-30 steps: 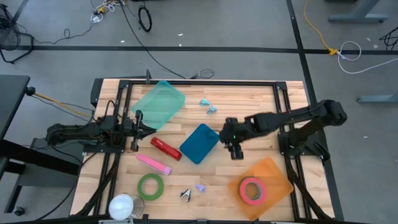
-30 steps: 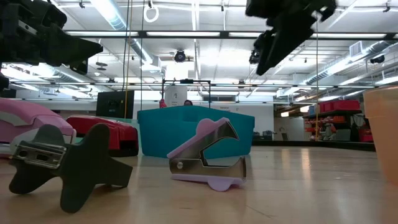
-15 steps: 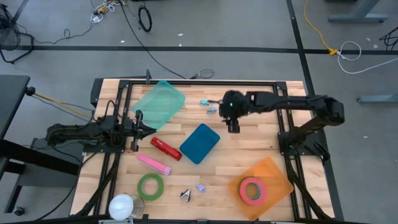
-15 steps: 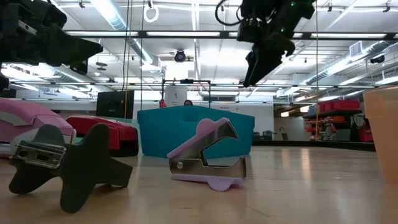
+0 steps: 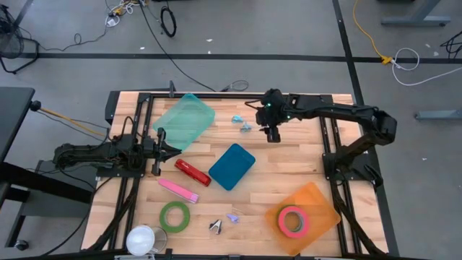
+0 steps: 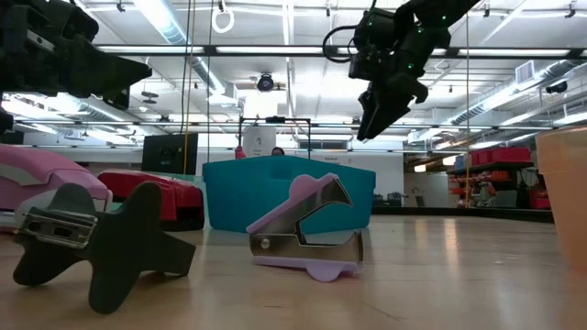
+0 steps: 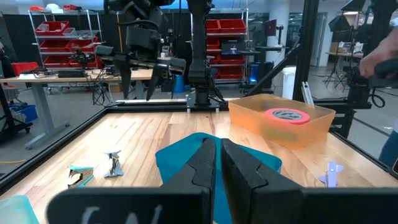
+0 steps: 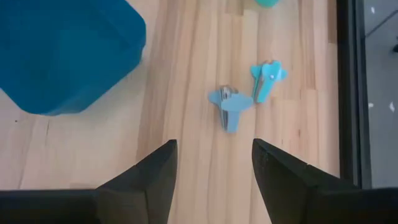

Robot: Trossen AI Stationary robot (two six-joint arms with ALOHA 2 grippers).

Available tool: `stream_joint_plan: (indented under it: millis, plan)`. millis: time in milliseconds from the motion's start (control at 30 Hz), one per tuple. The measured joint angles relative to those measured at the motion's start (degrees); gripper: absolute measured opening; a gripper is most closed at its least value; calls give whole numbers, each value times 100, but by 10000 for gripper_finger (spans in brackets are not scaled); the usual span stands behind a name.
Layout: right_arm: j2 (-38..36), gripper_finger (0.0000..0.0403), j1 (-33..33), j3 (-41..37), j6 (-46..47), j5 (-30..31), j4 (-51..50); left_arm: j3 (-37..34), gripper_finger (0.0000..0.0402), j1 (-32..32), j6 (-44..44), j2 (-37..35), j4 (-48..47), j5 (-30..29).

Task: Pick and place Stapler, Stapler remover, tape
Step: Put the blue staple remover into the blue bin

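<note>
From above we see the right gripper [image 5: 271, 135] raised over the far part of the tabletop [image 5: 289, 170], its jaws standing wide and holding nothing. Just beside it lie two light-blue staple removers [image 5: 241, 123], which its wrist camera shows close together on the bare wood [image 8: 245, 99], ahead of the jaws. The left gripper [image 5: 175, 150] waits at the left side, near the teal tray [image 5: 184, 120], with its jaws narrowed almost shut and empty; from its wrist we see the two fingers [image 7: 202, 163] nearly meeting.

The dark-blue bin [image 5: 232, 166] sits at mid-table. Beside it, on its left, lies the red stapler [image 5: 192, 172], and nearer the front edge the pink stapler [image 5: 177, 190]. The green tape roll [image 5: 174, 216] lies flat at the front left, with a white round object [image 5: 144, 239] near the corner. A black staple remover [image 5: 216, 227] and a lilac staple remover [image 5: 232, 217] lie close together at front centre; in the level view they are the nearest objects [image 6: 96, 240] [image 6: 307, 234]. The orange bin [image 5: 303, 209] at the front right contains the pink tape roll [image 5: 292, 219].
</note>
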Motion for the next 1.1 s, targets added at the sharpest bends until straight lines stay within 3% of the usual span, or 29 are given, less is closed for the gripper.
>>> stream_joint_plan:
  millis: [500,1100]
  plan:
    - [1720,208,-329,1660,-156,4,-492,1,30,-1,1,0,-1,0]
    - [2652,208,-394,1709,-304,17,-606,1,30,0,0,2,-1,0]
